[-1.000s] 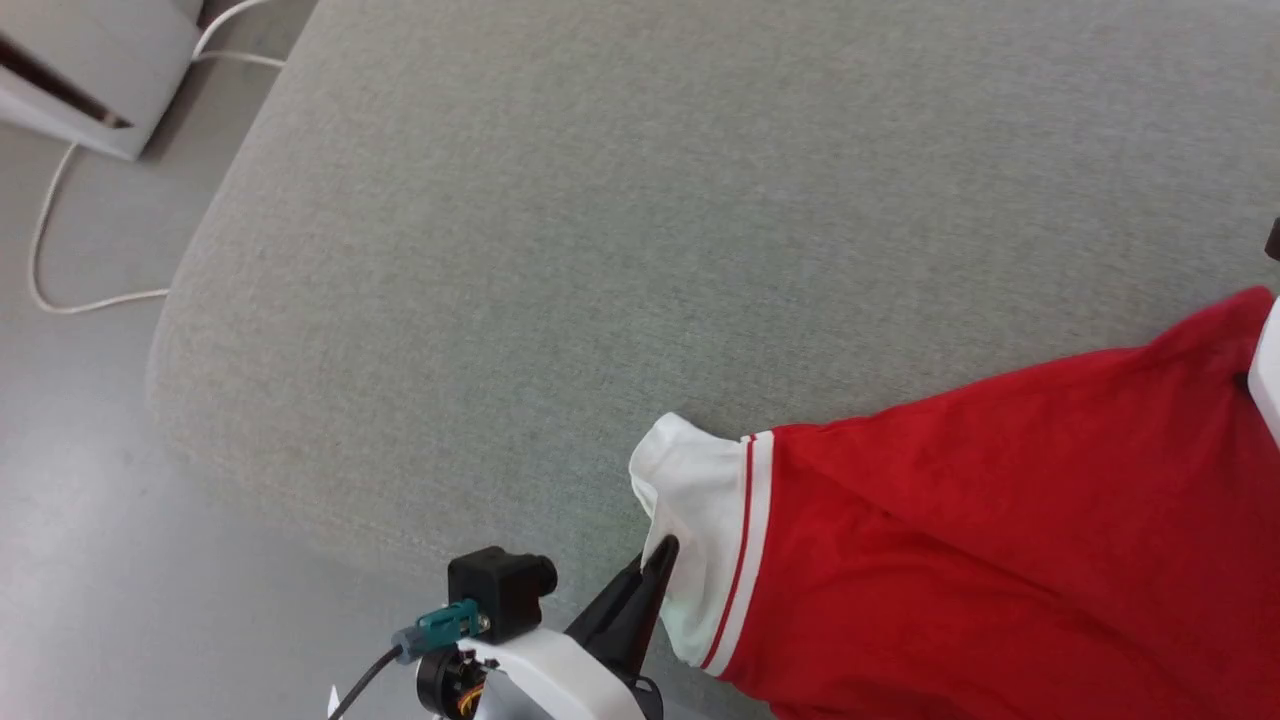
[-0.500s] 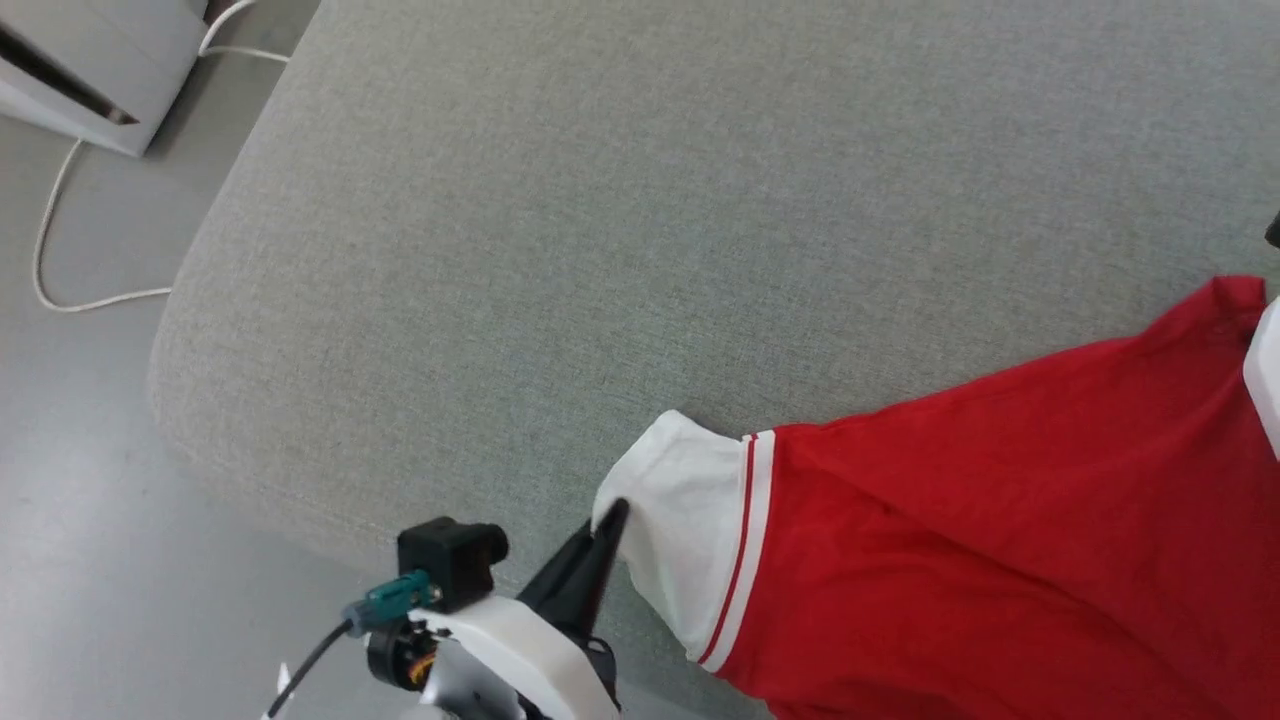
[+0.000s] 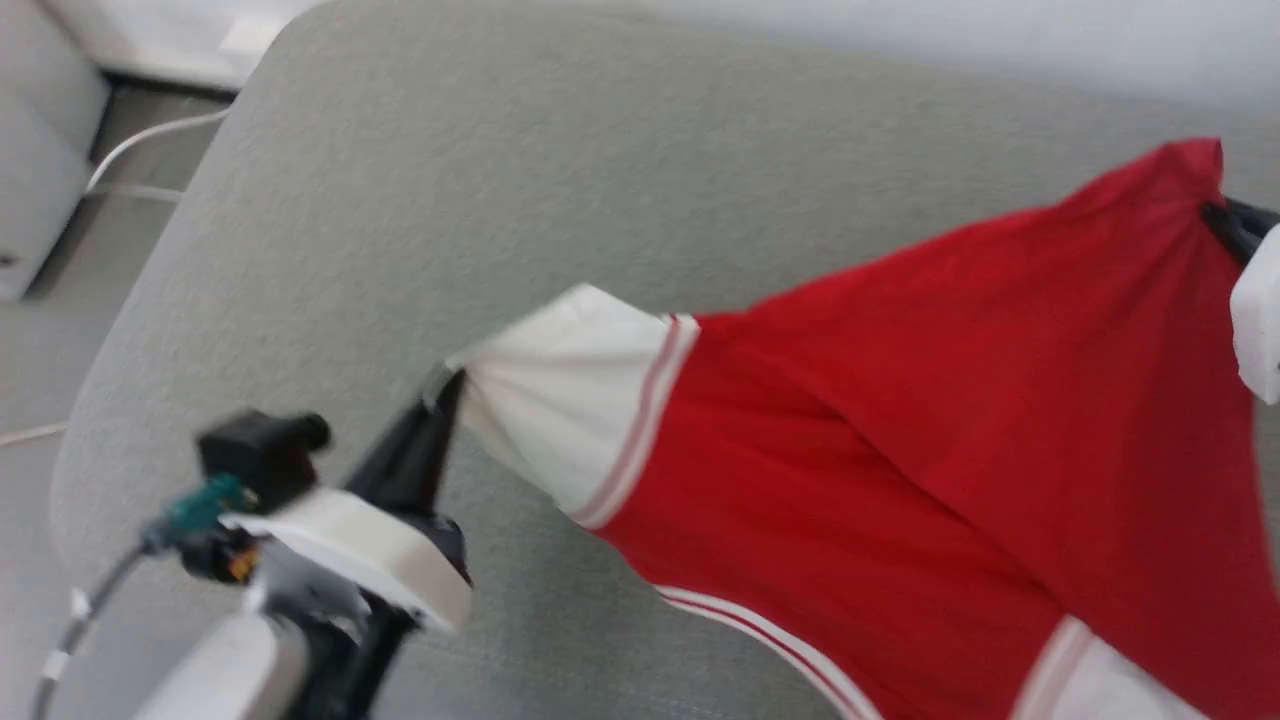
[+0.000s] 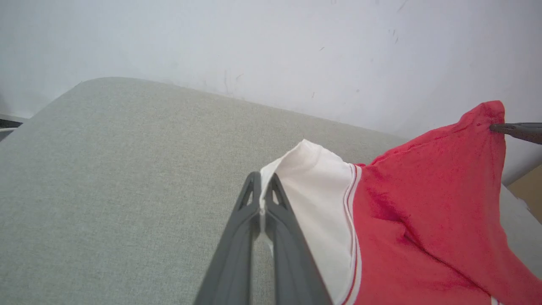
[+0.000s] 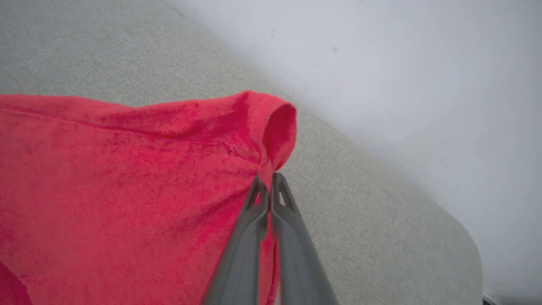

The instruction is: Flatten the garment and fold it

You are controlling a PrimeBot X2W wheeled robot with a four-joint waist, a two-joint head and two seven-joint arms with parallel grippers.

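While pinched by the left gripper (image 4: 262, 178), the red white-sleeved jersey garment (image 3: 900, 400) is clamped by the right gripper (image 5: 267, 178)

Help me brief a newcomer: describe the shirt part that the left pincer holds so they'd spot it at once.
Start at the grey cushion, across which a red garment stretches. At its left end sits a white sleeve, joined to the red by a striped band. Unlike the other white sleeve near the head view's bottom edge, this one's edge is clamped in the left pincer.
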